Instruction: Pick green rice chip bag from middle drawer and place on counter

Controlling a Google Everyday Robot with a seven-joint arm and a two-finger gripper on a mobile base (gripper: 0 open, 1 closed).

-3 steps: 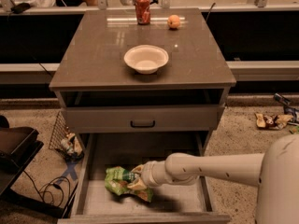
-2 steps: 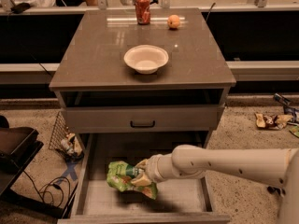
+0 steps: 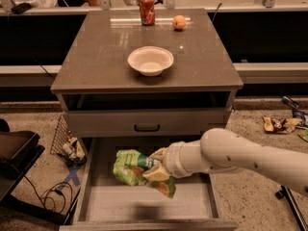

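Observation:
The green rice chip bag (image 3: pixel 130 166) is crumpled and held in the air above the open middle drawer (image 3: pixel 144 205), its shadow falling on the pale drawer floor. My gripper (image 3: pixel 155 163) comes in from the right on a white arm and is shut on the bag's right side. The counter (image 3: pixel 96 61) is the glossy grey-brown top of the cabinet, above and behind the bag.
A white bowl (image 3: pixel 150 60) sits mid-counter, a red can (image 3: pixel 147 9) and an orange fruit (image 3: pixel 179 21) at its back edge. A closed drawer front with a black handle (image 3: pixel 147 127) is above the open drawer. Wrappers (image 3: pixel 279 124) litter the floor right; a wire basket (image 3: pixel 67 143) left.
The bag has been lifted off the drawer floor and now hangs above it in my gripper; the arm has risen and drawn up slightly.

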